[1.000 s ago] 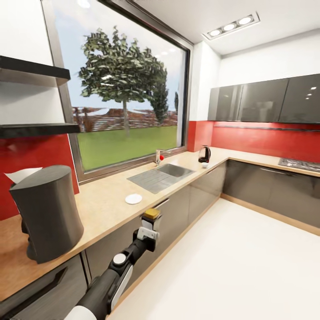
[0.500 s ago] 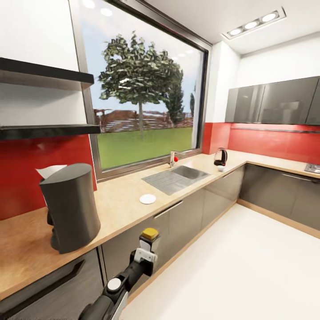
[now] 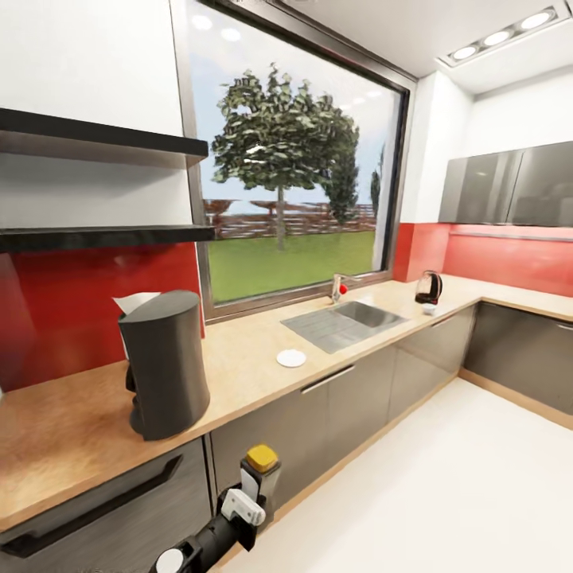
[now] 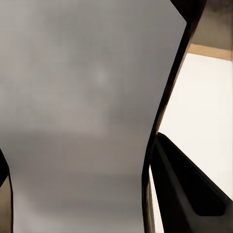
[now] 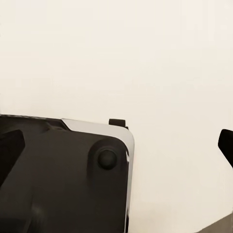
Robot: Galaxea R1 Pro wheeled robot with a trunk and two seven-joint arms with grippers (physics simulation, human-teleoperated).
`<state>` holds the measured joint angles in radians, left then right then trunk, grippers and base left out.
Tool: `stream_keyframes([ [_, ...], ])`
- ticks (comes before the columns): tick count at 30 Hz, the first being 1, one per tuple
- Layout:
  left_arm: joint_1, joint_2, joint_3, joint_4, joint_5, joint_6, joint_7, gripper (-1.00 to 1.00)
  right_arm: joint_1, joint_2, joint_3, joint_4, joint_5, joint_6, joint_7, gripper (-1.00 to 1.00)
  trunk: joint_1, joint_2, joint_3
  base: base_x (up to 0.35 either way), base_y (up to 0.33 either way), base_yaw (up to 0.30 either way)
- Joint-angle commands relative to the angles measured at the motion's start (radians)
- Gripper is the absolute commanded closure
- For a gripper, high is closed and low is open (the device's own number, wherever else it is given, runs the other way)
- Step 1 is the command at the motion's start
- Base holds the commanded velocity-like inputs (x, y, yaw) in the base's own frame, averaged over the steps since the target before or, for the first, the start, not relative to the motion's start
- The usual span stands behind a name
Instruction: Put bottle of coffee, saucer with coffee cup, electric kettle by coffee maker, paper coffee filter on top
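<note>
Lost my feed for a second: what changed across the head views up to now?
The camera swung left, so the whole scene slid right. The left claw, gripping the bottle of coffee, sank toward the view's lower edge. The coffee maker, saucer and electric kettle kept their places on the countertop.

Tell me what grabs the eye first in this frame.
The dark coffee maker stands at the left on the countertop, a white filter on top. Low in front, the left hand holds the yellow-capped bottle; the kettle stands far right, past the sink.
</note>
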<state>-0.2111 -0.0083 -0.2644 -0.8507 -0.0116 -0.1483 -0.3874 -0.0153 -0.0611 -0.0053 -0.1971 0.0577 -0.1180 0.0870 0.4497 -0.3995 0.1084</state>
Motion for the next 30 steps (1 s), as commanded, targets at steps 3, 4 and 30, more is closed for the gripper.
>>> stream_keyframes([
  [3,0.003,0.001,0.001,0.003,-0.002,-0.005,-0.010,1.00,0.000,0.000,-0.001,0.001,0.007,-0.003,0.002,-1.00,0.000,-0.001,0.002,0.000,0.000,0.249],
  [4,0.003,0.001,0.001,0.002,-0.002,-0.005,-0.012,1.00,0.000,0.000,-0.001,0.001,0.007,-0.003,0.002,-1.00,0.000,-0.001,0.002,0.000,0.000,0.254],
  [30,0.004,0.003,0.012,-0.006,0.004,0.005,-0.154,1.00,0.000,0.000,-0.001,-0.001,0.007,-0.003,0.002,-1.00,0.000,-0.001,0.017,0.000,0.000,0.262],
])
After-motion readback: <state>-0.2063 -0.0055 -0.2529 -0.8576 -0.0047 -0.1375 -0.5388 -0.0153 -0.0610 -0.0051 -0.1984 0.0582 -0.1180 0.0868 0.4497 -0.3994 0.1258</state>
